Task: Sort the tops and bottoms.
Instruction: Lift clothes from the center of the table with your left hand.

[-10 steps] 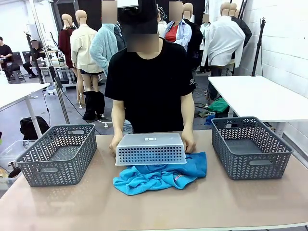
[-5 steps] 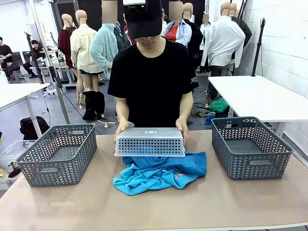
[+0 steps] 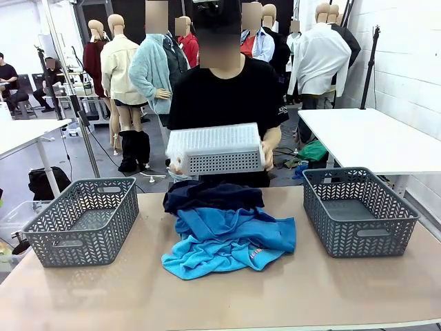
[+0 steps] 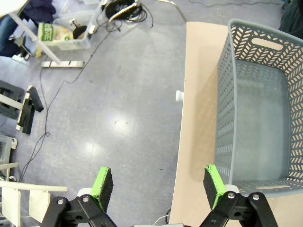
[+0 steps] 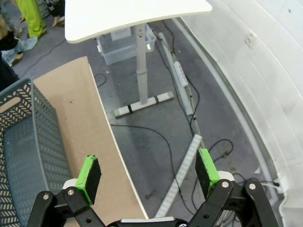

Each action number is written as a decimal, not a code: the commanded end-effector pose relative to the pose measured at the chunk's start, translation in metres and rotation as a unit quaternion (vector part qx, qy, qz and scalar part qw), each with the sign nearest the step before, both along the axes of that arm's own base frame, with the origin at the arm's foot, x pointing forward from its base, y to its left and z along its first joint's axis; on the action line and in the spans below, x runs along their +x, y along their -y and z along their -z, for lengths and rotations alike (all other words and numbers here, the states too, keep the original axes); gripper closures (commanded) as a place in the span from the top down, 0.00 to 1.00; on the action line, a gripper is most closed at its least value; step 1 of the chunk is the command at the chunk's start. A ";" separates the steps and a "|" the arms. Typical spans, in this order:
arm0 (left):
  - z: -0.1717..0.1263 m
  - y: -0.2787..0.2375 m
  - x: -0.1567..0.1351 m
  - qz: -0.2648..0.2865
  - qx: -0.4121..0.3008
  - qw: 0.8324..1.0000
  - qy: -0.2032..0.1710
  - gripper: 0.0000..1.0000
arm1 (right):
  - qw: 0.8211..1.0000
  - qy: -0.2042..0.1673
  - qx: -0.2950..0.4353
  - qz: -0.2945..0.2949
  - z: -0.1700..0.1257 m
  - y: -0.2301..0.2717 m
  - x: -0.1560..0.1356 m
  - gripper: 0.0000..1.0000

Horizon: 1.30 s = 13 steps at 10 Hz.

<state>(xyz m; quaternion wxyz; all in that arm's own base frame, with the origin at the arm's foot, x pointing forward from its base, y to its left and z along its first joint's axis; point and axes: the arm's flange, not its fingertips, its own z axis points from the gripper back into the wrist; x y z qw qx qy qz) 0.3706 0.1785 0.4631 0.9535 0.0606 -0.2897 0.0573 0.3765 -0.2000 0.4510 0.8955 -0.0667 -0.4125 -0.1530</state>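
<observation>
A lab or workshop hall, not a home: bare grey floor with loose cables and a power strip, white brick wall, plain white tables on metal legs, clear storage boxes underneath.

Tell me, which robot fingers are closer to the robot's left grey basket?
Left. The left fingers hang right beside that basket, by the edge of the table; the right fingers hang beside the other basket.
</observation>
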 end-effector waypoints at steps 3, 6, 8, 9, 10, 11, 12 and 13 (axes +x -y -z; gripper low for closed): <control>-0.001 -0.001 -0.001 0.000 0.003 1.000 -0.001 1.00 | 1.000 -0.005 -0.001 -0.002 -0.001 0.000 -0.001 1.00; -0.001 -0.001 -0.001 0.000 0.003 1.000 -0.001 1.00 | 1.000 -0.005 -0.001 -0.002 -0.001 0.000 -0.001 1.00; -0.001 -0.001 -0.001 0.000 0.003 1.000 -0.001 1.00 | 1.000 -0.005 -0.001 -0.002 -0.001 0.000 -0.001 1.00; -0.001 -0.001 -0.001 0.000 0.003 1.000 -0.001 1.00 | 1.000 -0.005 -0.001 -0.002 -0.001 0.000 -0.001 1.00; -0.001 -0.001 -0.001 0.000 0.003 1.000 -0.001 1.00 | 1.000 -0.005 -0.001 -0.002 -0.001 0.000 -0.001 1.00; -0.001 -0.001 -0.001 0.000 0.003 1.000 -0.001 1.00 | 1.000 -0.005 -0.001 -0.002 -0.001 0.000 -0.001 1.00; -0.001 -0.001 -0.001 0.000 0.003 1.000 -0.001 1.00 | 1.000 -0.005 -0.001 -0.002 -0.001 0.000 -0.001 1.00; -0.001 -0.001 -0.001 0.000 0.003 1.000 -0.001 1.00 | 1.000 -0.005 -0.001 -0.002 -0.001 0.000 -0.001 1.00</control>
